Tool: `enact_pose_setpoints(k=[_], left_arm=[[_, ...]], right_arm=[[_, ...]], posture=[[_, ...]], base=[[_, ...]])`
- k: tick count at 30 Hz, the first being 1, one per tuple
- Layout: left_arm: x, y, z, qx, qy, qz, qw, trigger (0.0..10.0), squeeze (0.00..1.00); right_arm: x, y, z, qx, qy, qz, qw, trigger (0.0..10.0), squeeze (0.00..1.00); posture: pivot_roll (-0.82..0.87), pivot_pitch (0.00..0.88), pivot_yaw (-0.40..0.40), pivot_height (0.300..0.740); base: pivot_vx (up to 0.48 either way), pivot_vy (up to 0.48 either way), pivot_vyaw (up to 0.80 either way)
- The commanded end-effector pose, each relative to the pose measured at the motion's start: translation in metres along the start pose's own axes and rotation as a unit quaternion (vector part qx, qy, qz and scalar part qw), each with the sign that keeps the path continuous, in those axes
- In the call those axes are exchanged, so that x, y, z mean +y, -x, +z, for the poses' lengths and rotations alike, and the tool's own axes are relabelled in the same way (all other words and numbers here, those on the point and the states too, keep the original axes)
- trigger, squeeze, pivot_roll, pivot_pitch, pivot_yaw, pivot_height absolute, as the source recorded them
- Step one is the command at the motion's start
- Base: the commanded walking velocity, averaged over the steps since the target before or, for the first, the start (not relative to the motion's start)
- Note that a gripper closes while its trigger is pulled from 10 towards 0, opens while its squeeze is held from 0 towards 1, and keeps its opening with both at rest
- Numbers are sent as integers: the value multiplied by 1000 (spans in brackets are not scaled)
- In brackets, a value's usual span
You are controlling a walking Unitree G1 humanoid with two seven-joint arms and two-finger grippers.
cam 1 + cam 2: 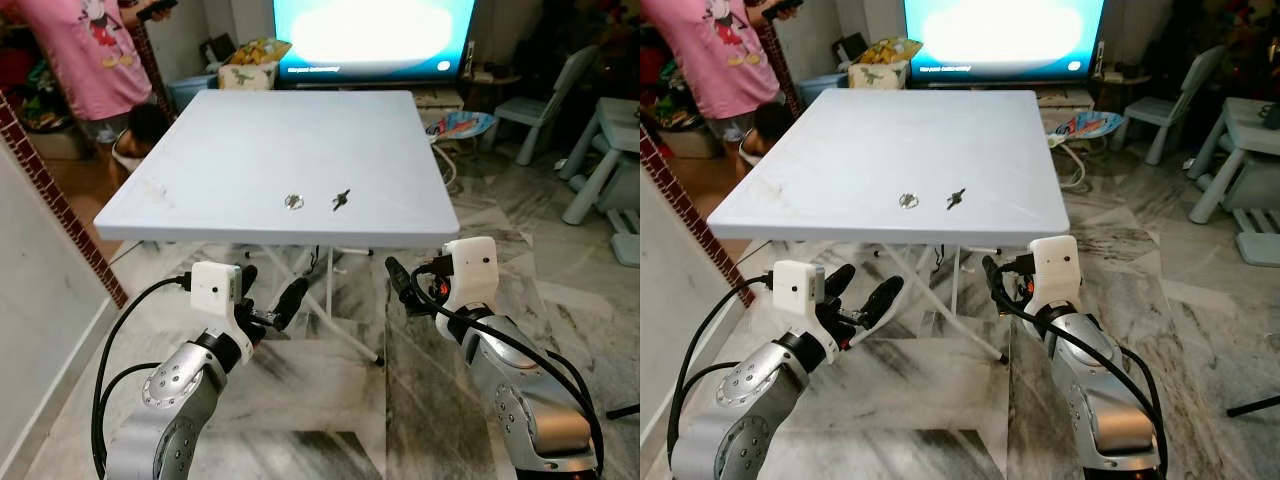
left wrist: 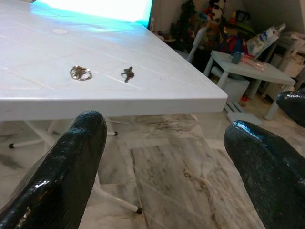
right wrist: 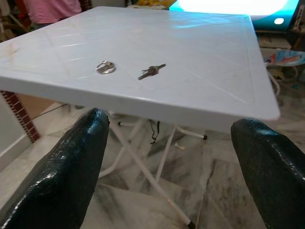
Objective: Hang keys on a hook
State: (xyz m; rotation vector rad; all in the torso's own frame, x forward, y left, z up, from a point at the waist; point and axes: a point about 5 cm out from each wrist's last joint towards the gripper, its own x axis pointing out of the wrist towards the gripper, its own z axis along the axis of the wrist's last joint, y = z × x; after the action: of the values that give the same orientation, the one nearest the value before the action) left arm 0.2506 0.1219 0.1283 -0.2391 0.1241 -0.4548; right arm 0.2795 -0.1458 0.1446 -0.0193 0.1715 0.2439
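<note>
Small metal keys (image 1: 341, 199) lying flat near white worktop (image 1: 290, 130) edge, beside a ring (image 1: 293, 202). Likely light, stiff, slippery; best pinched across the bunch. Left hand (image 1: 268, 300) and right hand (image 3: 171, 157) both spread apart, empty, in front of the edge.

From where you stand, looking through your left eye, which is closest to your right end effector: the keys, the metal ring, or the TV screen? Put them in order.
Measured from the right end effector, held in front of the table's near edge:
1. The keys, on the table near its front edge.
2. The metal ring, beside the keys, further to my left.
3. The TV screen, beyond the table's far edge.
</note>
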Motion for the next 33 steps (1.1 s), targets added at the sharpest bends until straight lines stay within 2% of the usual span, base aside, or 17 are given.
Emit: enact_pose_setpoints(k=[1,6,33], left_arm=[[2,1,2,-2,-9,1,1000,10000,0],[2,1,2,-2,-11,0,1000,10000,0],[-3,-1,1,5,-24,-20,1000,10000,0]], right_arm=[[3,1,7,-14,4,11,1000,10000,0],[3,1,6,-13,3,14,1000,10000,0],[8,1,-1,-6,1,16,1000,10000,0]], posture=[[-7,16,37,740],[-7,11,37,740],[2,4,46,740]], base=[[390,0,0],[385,0,0],[402,248,0]])
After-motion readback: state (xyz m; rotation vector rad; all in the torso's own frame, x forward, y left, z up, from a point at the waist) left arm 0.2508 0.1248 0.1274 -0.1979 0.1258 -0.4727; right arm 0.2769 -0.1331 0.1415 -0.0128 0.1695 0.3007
